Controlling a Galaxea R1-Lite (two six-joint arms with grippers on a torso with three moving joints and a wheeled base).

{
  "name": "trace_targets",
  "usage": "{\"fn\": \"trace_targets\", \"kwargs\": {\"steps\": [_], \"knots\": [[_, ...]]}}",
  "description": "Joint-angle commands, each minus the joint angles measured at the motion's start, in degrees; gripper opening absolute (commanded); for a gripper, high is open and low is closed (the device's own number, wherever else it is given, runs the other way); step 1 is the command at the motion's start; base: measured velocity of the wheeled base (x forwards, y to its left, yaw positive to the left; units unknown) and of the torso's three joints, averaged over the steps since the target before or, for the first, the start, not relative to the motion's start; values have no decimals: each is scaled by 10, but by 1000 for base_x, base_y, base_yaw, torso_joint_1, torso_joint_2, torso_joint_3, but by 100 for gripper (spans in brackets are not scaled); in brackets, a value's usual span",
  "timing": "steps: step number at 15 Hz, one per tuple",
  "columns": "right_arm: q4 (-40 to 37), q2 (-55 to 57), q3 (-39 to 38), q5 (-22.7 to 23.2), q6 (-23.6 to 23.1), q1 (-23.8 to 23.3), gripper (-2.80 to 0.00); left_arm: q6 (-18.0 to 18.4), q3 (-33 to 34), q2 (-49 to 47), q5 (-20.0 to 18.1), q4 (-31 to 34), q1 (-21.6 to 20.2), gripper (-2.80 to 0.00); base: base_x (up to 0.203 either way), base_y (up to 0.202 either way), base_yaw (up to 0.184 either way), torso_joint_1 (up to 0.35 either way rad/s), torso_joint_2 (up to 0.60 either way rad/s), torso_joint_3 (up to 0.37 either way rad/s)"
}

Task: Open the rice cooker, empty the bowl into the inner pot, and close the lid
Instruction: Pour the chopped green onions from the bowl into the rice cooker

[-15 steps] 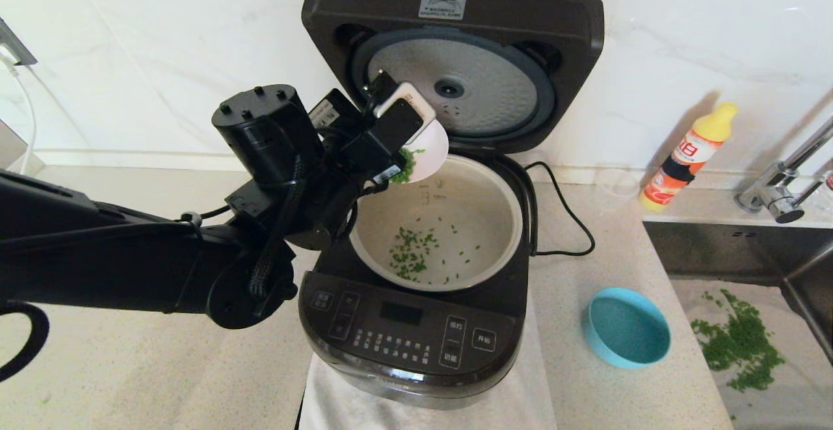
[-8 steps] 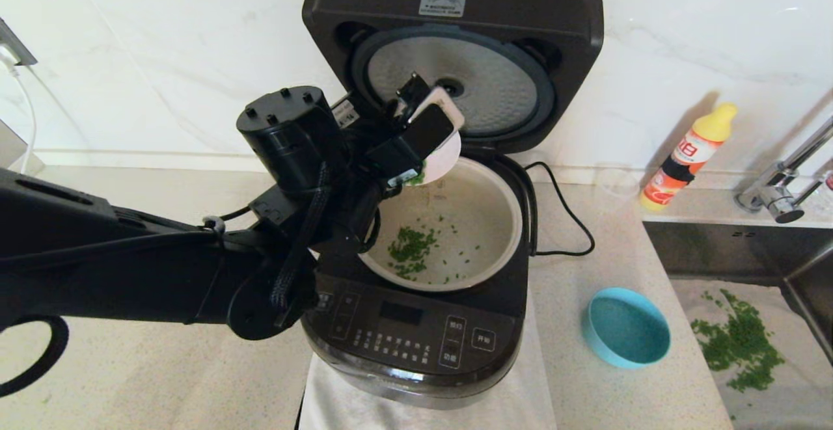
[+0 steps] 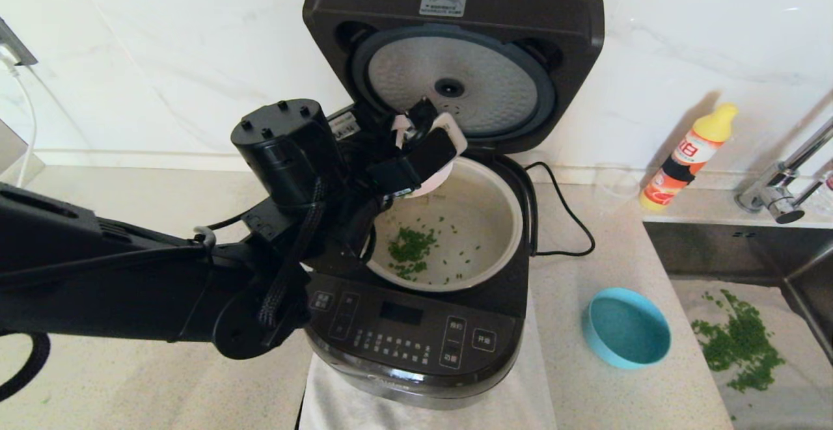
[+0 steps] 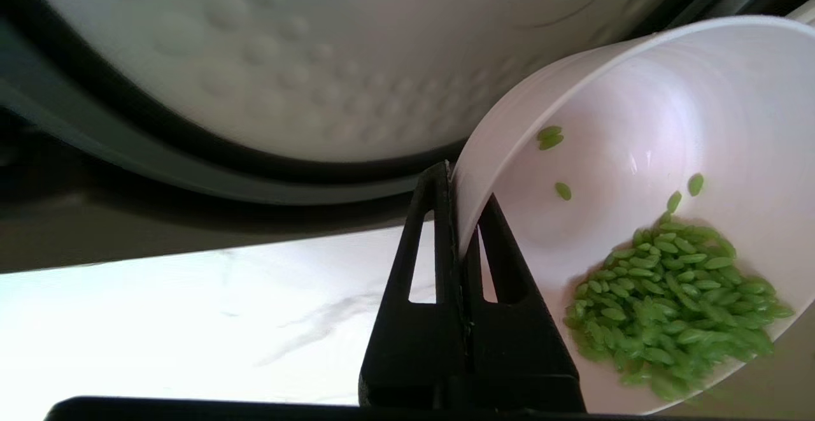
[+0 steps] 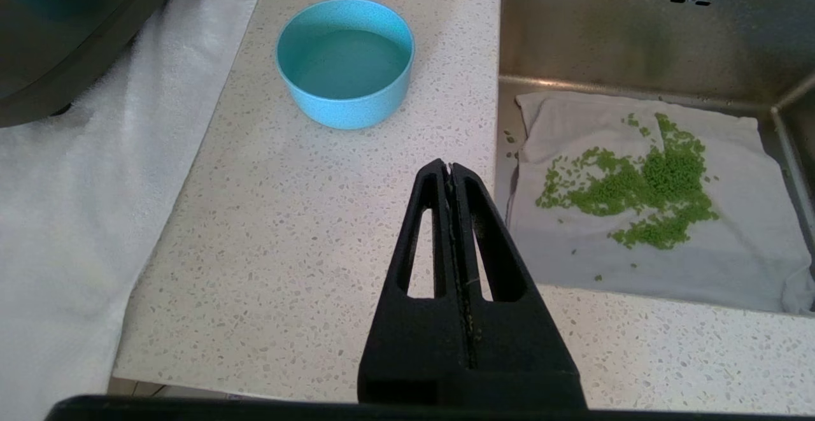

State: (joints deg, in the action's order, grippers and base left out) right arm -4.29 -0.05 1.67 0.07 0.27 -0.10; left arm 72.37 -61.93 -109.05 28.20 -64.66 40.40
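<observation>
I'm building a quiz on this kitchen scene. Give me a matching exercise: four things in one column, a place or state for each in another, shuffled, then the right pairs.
1. lid
2. white bowl
3. blue bowl
4. yellow-capped bottle

a. on the counter, empty
b. pinched at its rim by the left gripper
c. raised, standing open
d. by the wall near the sink

Pairs: 1-c, 2-b, 3-a, 4-d

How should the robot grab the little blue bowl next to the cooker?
Best bet is the rim. The blue bowl stands upright and open-topped on the counter, with thin, near-straight walls, so a hand could come down from above with one finger inside and one outside. The right hand, shut and empty, sits closest; bare counter on the sink side probably makes that the easiest approach.
</observation>
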Motion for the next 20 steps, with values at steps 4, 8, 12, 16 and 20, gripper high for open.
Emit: {"fn": "trace_targets", "kwargs": {"steps": [4, 8, 12, 16, 20], "knots": [[0, 0, 0, 0, 0, 0, -280, 66, 2, 4, 8, -2, 9, -280, 0, 0, 0, 0, 0, 0], [0, 0, 0, 0, 0, 0, -280, 111, 5, 0, 30, -2, 27, -280, 0, 0, 0, 0, 0, 0], [0, 0, 0, 0, 0, 0, -280, 156, 6, -5, 60, -4, 44, -280, 0, 0, 0, 0, 0, 0], [0, 0, 0, 0, 0, 0, -280, 194, 20, 3, 75, -6, 45, -280, 0, 0, 0, 0, 0, 0], [0, 0, 0, 0, 0, 0, -280, 211, 19, 25, 97, -6, 45, -280, 0, 0, 0, 0, 0, 0]]}}
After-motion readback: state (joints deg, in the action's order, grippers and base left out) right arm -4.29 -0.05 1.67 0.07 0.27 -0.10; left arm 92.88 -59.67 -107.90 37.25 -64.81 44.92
